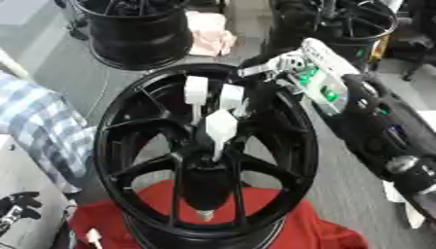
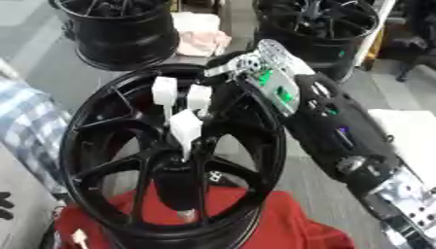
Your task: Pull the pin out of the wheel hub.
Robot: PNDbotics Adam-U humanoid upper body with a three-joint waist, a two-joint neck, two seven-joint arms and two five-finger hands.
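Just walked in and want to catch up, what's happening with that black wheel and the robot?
The right robot hand, its fingers black and silver, reaches from the upper right into the middle of a black wheel hub standing on a red cloth. Its fingers sit at the centre between the spokes, where white-headed pins stand. The left robot hand rests idle at the lower left. More black wheels stand behind.

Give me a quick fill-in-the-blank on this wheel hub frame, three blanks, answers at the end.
1. The wheel hub stands on a ____ cloth.
2. The ____ hand, with black and silver fingers, reaches over the rim to the hub's centre.
3. The other hand shows at the picture's lower ____ edge, away from the hub.

Missing words: red; right; left
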